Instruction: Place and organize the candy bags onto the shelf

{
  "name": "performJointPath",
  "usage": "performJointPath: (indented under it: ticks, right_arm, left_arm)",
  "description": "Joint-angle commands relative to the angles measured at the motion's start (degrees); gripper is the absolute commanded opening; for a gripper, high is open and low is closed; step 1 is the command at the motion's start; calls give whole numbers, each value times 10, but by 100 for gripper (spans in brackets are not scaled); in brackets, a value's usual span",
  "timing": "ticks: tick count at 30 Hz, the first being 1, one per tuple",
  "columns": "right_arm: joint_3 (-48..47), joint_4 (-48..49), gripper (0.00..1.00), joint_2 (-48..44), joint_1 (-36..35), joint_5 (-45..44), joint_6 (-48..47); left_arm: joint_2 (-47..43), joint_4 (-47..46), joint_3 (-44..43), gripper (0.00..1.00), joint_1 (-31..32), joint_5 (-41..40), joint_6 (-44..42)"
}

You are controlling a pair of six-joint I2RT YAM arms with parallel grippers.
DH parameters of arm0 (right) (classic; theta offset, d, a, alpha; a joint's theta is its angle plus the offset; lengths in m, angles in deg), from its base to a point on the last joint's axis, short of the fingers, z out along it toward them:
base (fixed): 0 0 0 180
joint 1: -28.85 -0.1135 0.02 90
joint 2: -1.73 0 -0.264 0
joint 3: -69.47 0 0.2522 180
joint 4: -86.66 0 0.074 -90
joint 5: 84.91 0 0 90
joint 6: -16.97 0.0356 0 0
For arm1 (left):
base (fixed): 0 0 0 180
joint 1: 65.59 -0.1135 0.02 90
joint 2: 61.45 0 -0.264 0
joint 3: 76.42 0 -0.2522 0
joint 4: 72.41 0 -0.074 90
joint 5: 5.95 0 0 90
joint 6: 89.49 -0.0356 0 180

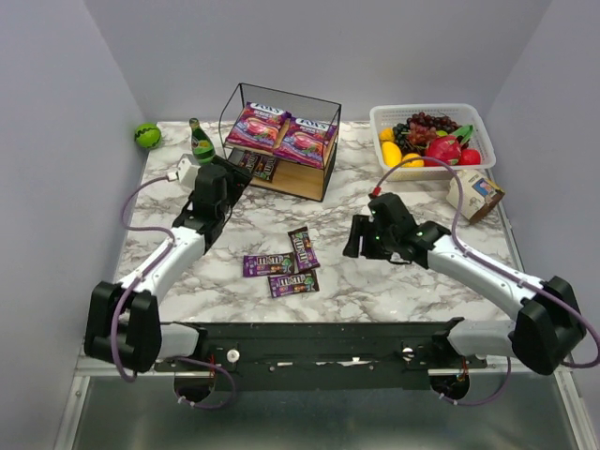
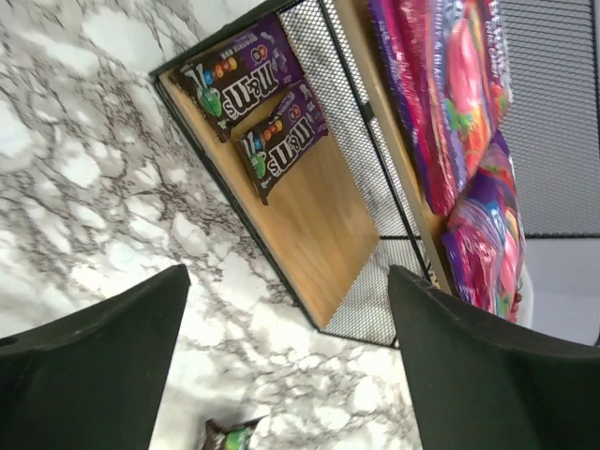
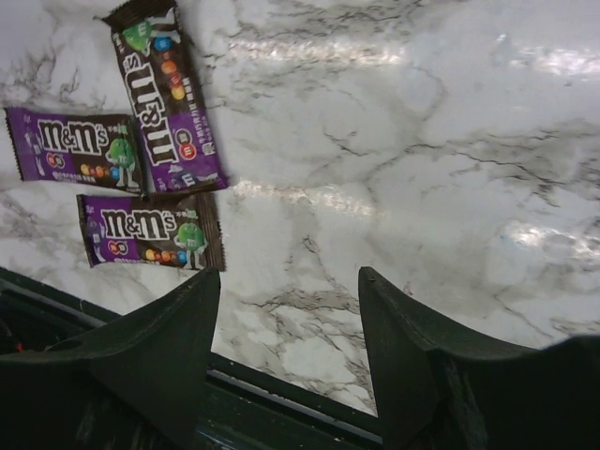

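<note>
The black wire shelf (image 1: 323,141) stands at the back centre. Two pink-purple FOX'S bags (image 1: 281,134) lie on its top board, also seen in the left wrist view (image 2: 459,122). Two M&M's packets (image 2: 258,103) lie on its lower board (image 2: 319,211). Three more M&M's packets (image 1: 284,261) lie on the table in the middle, also in the right wrist view (image 3: 141,159). My left gripper (image 1: 214,187) is open and empty just in front of the shelf's left end. My right gripper (image 1: 361,239) is open and empty, right of the loose packets.
A white basket (image 1: 478,117) of fruit stands at the back right with a small beige carton (image 1: 476,193) in front of it. A green bottle (image 1: 200,141) sits left of the shelf. A green ball (image 1: 146,135) lies at the far left.
</note>
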Motion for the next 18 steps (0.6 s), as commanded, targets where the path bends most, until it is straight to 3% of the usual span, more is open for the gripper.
performJointPath:
  ticks: [1,6,10,16,18]
  right_arm:
    - [-36,48,69,61,-46,47,-14]
    - [-104,67,69,161,-93,66,-5]
    - [-144,90,67,219,-107,92,10]
    - [-197,124,57,303,-110,151,38]
    - [-207,137,52,320,-110,177,47]
  left_arm:
    - [-66,128,15,99,-14,7,-173]
    - [-132,142,69,99,-52,98,-216]
    - [-157,204,86,98,-80,160,-253]
    - [-128,254,97,74,-86,261,-284]
    - [-112,248,101,66,-89,327,-286]
